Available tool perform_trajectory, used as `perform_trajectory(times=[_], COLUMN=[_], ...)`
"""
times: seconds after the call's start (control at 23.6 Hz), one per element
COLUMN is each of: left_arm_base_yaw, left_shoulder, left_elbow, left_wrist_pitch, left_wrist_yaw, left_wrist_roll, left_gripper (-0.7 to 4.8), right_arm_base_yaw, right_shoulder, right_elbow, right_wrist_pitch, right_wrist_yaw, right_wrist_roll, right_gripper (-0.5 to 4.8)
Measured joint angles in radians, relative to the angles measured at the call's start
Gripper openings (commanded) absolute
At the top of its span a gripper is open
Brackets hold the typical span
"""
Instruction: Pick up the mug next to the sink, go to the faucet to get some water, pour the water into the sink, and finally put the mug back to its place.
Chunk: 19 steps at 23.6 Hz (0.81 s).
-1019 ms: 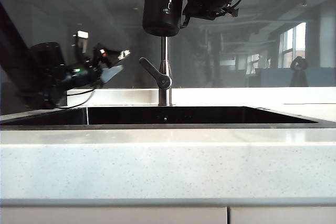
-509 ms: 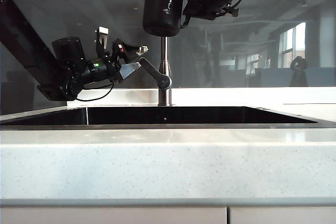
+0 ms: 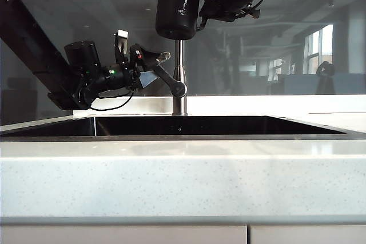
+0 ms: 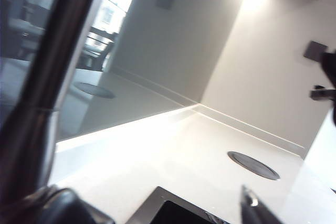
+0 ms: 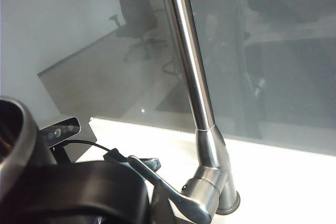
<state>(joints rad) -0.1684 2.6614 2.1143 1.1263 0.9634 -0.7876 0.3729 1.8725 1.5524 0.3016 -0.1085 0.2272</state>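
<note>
Upright, mug (image 3: 177, 7) in right gripper (image 3: 201, 5); left gripper (image 3: 153, 67) at faucet (image 3: 179, 75).

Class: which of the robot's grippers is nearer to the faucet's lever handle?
Left. The left gripper, jaws open, sits right at the lever handle, its fingertips around the lever's free end. The right gripper is high above, holding the mug at the faucet pipe's top.

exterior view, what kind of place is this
Likely a kitchen counter in an office or lab: a dark sink sunk in a pale speckled countertop, a steel faucet behind it, and glass reflecting office chairs and windows.
</note>
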Motion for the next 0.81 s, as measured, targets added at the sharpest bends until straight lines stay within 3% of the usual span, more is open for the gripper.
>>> perform_trajectory(times=[0.17,0.34,0.55,0.81], left_arm_base_yaw=[0.002,0.002,0.012,0.013], left_shoulder=[0.002,0.003,0.010,0.010], left_elbow=[0.000,0.000,0.000,0.000], left_wrist_pitch=[0.026,0.038,0.127,0.179], left_wrist_yaw=[0.019,0.022,0.079,0.103], left_wrist_roll=[-0.022,-0.063,-0.145,-0.158], left_gripper=[4.19,3.63,3.63,3.63], right_arm_base_yaw=[0.000,0.000,0.000,0.000], right_shoulder=[0.000,0.000,0.000,0.000], right_elbow=[0.000,0.000,0.000,0.000], right_wrist_pitch=[0.000,0.000,0.000,0.000], right_wrist_yaw=[0.000,0.000,0.000,0.000], right_wrist_roll=[0.000,0.000,0.000,0.000], right_gripper=[-0.02,-0.01,-0.01,-0.01])
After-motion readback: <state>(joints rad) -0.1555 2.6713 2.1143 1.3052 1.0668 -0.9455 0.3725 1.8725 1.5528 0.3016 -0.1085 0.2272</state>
